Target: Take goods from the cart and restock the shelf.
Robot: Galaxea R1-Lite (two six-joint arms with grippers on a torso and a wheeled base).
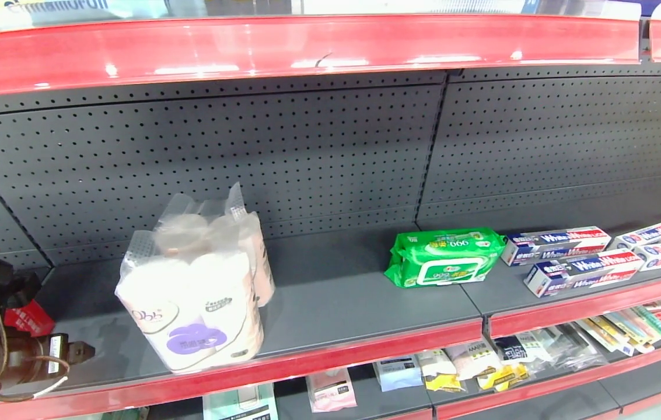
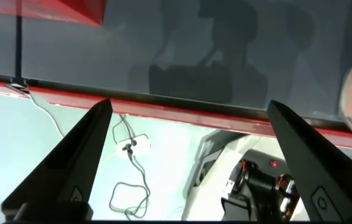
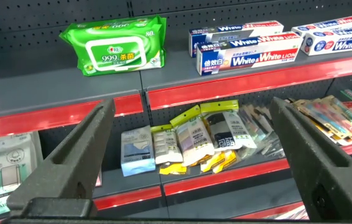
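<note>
1. The left hand [image 2: 188, 104] hangs at the far left by the red front lip [image 1: 365, 350] of the shelf [image 1: 336, 291]. Its fingers are spread wide with nothing between them.
2. A pack of toilet rolls [image 1: 202, 291] stands upright on the shelf close to the lip, just beside that hand.
3. Further along, well apart from the rolls, a green wipes pack [image 1: 444, 256] stands on its long edge.
4. Just right of it, toothpaste boxes [image 1: 584, 259] lie in rows. Small packets [image 3: 188, 140] fill the lower shelf [image 3: 226, 168].
5. The right hand [image 3: 191, 102] faces the wipes and toothpaste from out in front of the shelf, also spread and empty.
6. Judgement: this looks like a gap between placements. With both hands free, the next move calls for backing off from the shelf and fetching another item from the cart, without knocking the rolls.
</note>
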